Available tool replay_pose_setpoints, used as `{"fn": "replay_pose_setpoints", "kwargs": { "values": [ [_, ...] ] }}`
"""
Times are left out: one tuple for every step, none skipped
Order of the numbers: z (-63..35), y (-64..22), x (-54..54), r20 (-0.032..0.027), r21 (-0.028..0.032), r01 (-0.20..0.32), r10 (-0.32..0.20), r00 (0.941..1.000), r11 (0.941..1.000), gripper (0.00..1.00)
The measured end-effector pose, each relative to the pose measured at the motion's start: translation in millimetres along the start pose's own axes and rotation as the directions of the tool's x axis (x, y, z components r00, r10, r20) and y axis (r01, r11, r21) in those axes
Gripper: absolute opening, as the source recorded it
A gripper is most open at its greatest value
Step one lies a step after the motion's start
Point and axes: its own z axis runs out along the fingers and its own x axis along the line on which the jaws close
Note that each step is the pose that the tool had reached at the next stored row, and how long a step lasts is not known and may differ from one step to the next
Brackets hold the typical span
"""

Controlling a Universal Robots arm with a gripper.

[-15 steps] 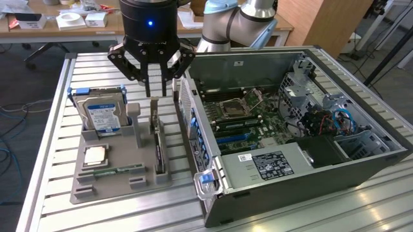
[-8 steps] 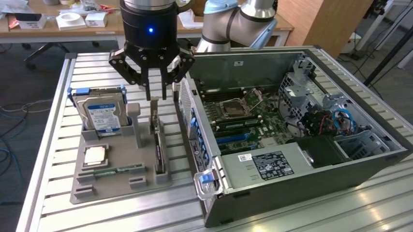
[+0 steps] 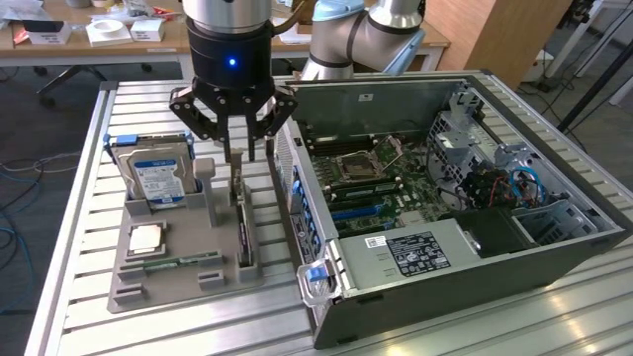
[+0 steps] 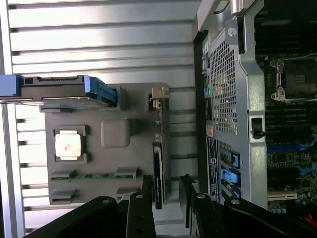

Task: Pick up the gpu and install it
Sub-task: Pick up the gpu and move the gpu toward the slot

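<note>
Hovering low over the gray tray (image 3: 178, 276), the tool (image 3: 249, 157) (image 4: 166, 184) has its fingers partly open and grips nothing. The gpu (image 3: 242, 216) (image 4: 157, 173) stands on edge in a slot on the tray's side nearest the open computer case (image 3: 465, 222), right under the tool and in line with the gap between its fingers. To the exterior view's left of it sit a hard drive (image 3: 158, 178), a processor chip (image 3: 147, 237) and a memory stick (image 3: 184, 261). The tray rests on the slatted tabletop (image 3: 70, 222).

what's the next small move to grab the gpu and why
Probably ease straight down. The jaws stand open just above the gpu, which stands on edge in the gray holder. Its top edge lies between them, nearer one side, and seems untouched.
</note>
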Motion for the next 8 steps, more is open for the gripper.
{"fn": "replay_pose_setpoints", "kwargs": {
  "values": [
    [1.7, -0.1, 0.0, -0.0006, 0.0000, 0.000, 0.000, 1.0000, 1.0000, 0.36],
    [3.4, -0.1, 0.0, -0.0013, 0.0001, 0.000, 0.000, 1.0000, 1.0000, 0.36],
    [5.4, -0.2, 0.0, -0.0019, 0.0000, 0.000, 0.000, 1.0000, 1.0000, 0.36],
    [7.0, -0.3, 0.1, -0.0029, 0.0002, 0.000, 0.000, 1.0000, 1.0000, 0.36],
    [8.7, -0.4, 0.0, -0.0038, 0.0003, 0.000, 0.000, 1.0000, 1.0000, 0.36],
    [10.4, -0.5, 0.1, -0.0049, 0.0004, 0.000, 0.000, 1.0000, 1.0000, 0.36],
    [12.2, -0.5, 0.1, -0.0059, 0.0005, 0.000, 0.000, 1.0000, 1.0000, 0.36],
    [14.0, -0.6, 0.1, -0.0070, 0.0005, 0.000, 0.000, 1.0000, 1.0000, 0.36]
  ]
}}
